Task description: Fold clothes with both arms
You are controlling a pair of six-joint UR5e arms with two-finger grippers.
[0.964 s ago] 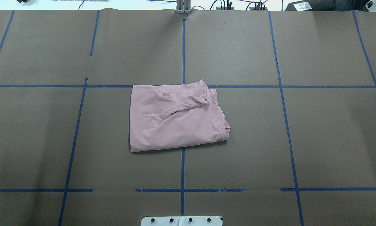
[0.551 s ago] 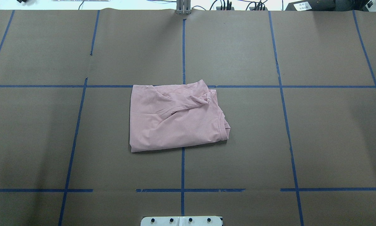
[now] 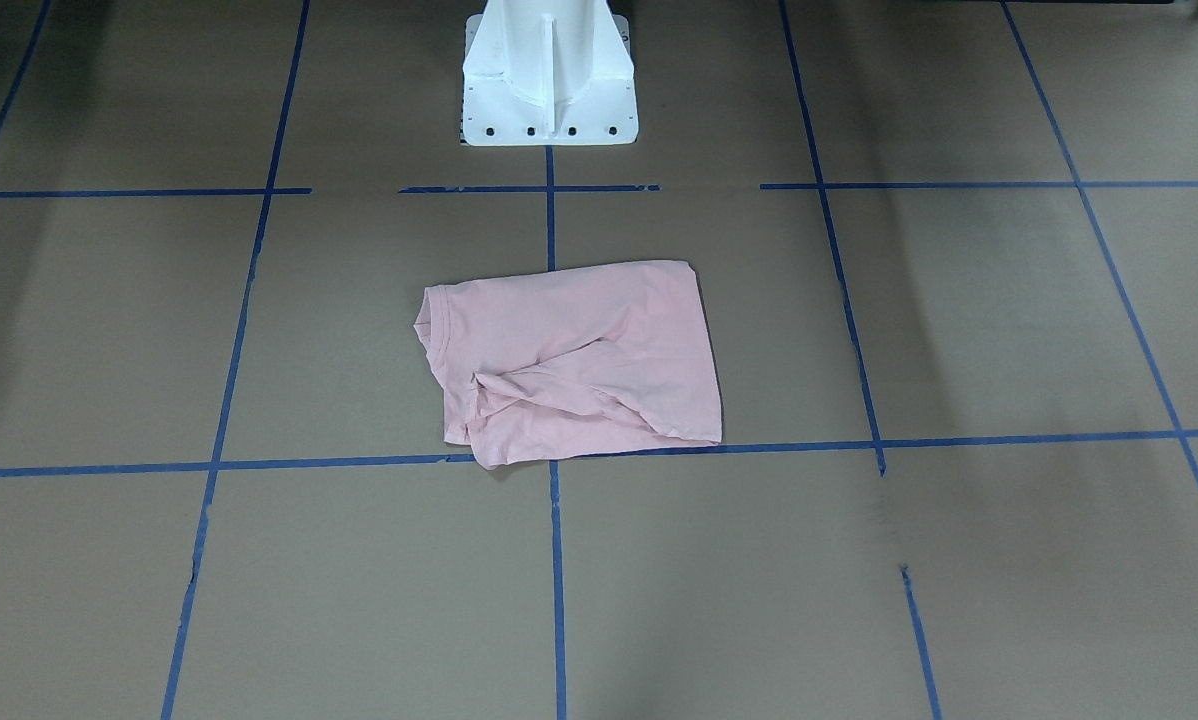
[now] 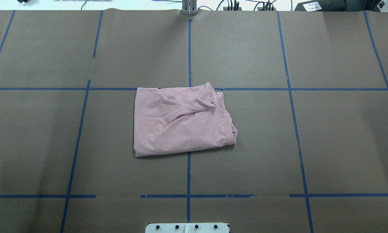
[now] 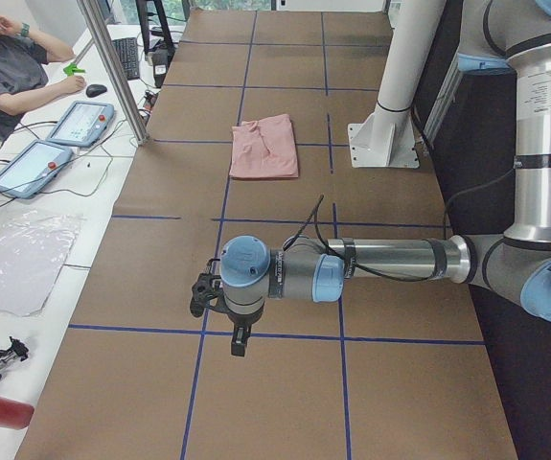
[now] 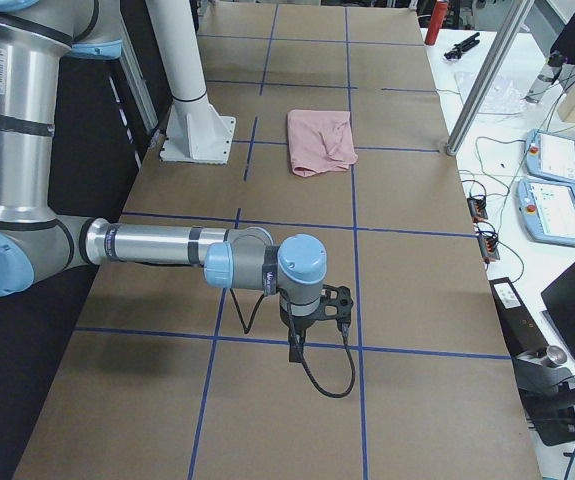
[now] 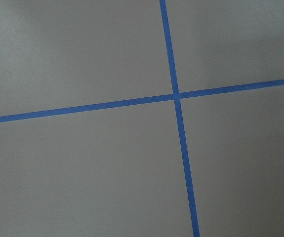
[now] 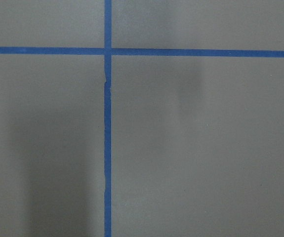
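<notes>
The light pink T-shirt (image 4: 181,123) lies folded into a rough rectangle at the table's middle, ribbed collar at its right edge and a rumpled sleeve at its far side. Its print is hidden. It also shows in the front view (image 3: 579,360) and both side views (image 5: 265,146) (image 6: 320,140). My left gripper (image 5: 238,340) hangs over bare table far from the shirt, toward the table's left end. My right gripper (image 6: 295,350) hangs likewise toward the right end. I cannot tell whether either is open or shut. Both wrist views show only brown paper and blue tape.
The white pedestal base (image 3: 547,80) stands at the robot's edge behind the shirt. Blue tape lines (image 4: 188,174) grid the brown paper. An operator (image 5: 7,67) and teach pendants (image 5: 35,163) (image 6: 557,190) are on the side bench beyond the far edge.
</notes>
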